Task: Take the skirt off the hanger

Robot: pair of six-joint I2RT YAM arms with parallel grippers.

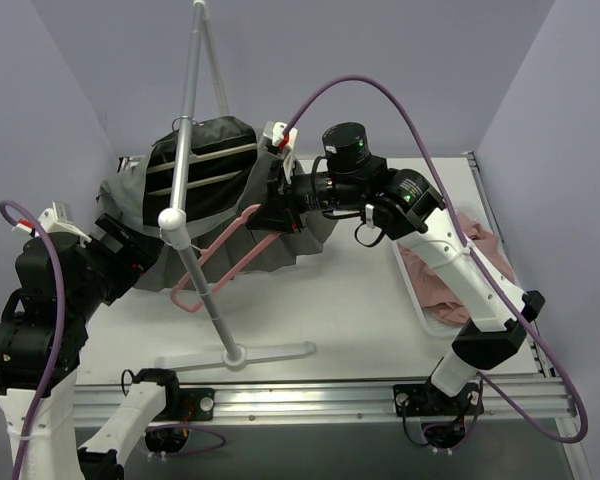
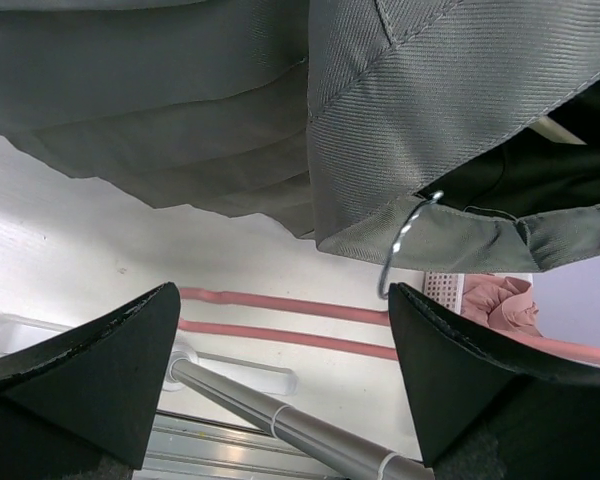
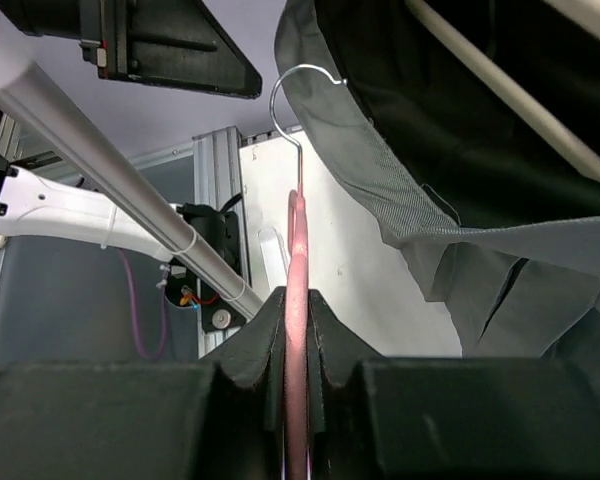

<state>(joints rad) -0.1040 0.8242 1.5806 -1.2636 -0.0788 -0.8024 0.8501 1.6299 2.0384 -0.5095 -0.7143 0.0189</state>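
Note:
The grey skirt (image 1: 210, 170) hangs bunched above the back left of the table, its dark lining turned up. It fills the top of the left wrist view as the skirt (image 2: 430, 120). The pink hanger (image 1: 220, 262) slants clear of it toward the front. My right gripper (image 1: 270, 212) is shut on the hanger (image 3: 297, 250), whose wire hook (image 3: 300, 90) points away beside the skirt's waistband (image 3: 380, 190). My left gripper (image 1: 138, 255) stands wide open at the skirt's left edge, holding nothing. The hook (image 2: 405, 245) hangs just ahead of its right finger (image 2: 470, 370).
A clothes rack's silver pole (image 1: 185, 130) leans across the scene, its white foot (image 1: 245, 352) on the table front. A white tray (image 1: 425, 318) with a pink garment (image 1: 450, 270) sits on the right. An aluminium rail (image 1: 320, 400) runs along the near edge.

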